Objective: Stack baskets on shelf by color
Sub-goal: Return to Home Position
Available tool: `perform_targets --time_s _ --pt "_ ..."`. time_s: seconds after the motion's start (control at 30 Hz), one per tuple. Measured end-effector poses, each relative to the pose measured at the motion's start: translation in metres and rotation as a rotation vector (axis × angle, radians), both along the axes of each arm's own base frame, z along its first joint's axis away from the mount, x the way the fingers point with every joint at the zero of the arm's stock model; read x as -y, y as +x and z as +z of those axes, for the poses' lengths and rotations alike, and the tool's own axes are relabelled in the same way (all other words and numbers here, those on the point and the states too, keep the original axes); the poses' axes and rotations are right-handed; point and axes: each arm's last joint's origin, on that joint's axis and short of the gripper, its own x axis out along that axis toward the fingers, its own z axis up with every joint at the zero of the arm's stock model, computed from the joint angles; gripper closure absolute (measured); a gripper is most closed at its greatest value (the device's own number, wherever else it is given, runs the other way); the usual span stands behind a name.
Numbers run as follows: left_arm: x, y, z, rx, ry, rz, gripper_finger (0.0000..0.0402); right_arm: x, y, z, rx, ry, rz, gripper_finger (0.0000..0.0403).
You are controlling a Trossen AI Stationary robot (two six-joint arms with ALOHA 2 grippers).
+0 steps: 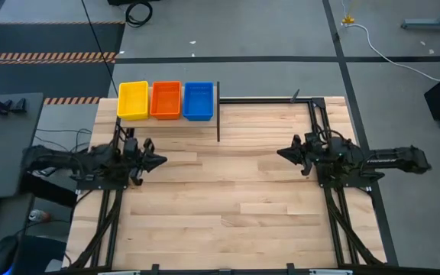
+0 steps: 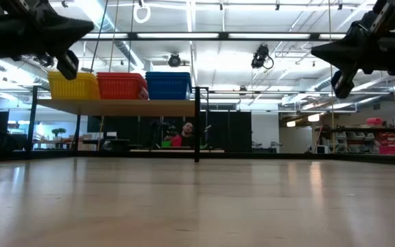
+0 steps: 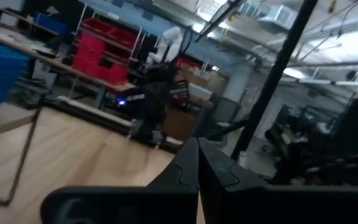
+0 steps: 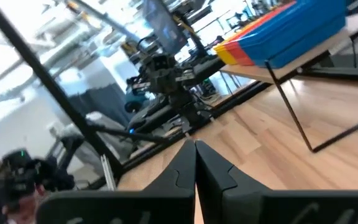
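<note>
Wooden tabletop (image 1: 235, 198) stretched between your arms. On the shelf (image 2: 115, 107) at its far-left corner sat yellow baskets (image 1: 133, 100), orange baskets (image 1: 166, 100) and blue baskets (image 1: 198, 101), side by side, though I couldn't quite count each stack. Your left gripper (image 1: 157, 160) and right gripper (image 1: 283, 153) hovered well apart, fingers pressed together on nothing. To home cleanly, you'd draw each arm straight back, high, away from the shelf.

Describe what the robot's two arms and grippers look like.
Both arms, left arm and right arm, are dark, slim and jointed. Each ends in a black two-finger gripper: left gripper, right gripper. The fingers are flat wedges tapering to a point. No markings are legible.
</note>
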Motion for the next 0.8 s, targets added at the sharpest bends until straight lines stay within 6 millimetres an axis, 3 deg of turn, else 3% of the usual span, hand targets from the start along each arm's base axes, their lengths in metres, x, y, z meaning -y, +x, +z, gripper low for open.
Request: perform_targets --time_s 0.23,0.47,0.8 --pt "-0.007 0.001 -0.005 -0.047 0.003 0.051 0.0385 0.002 0.000 -0.001 -0.016 -0.067 0.060 0.0391" --pt "-0.007 0.001 -0.005 -0.050 0.057 0.072 0.0364 0.002 0.000 -0.022 -0.232 -0.150 0.060 0.0382" --pt "-0.007 0.001 -0.005 -0.050 0.052 0.072 0.0373 0.002 -0.001 -0.028 -0.301 -0.146 0.067 0.0381"
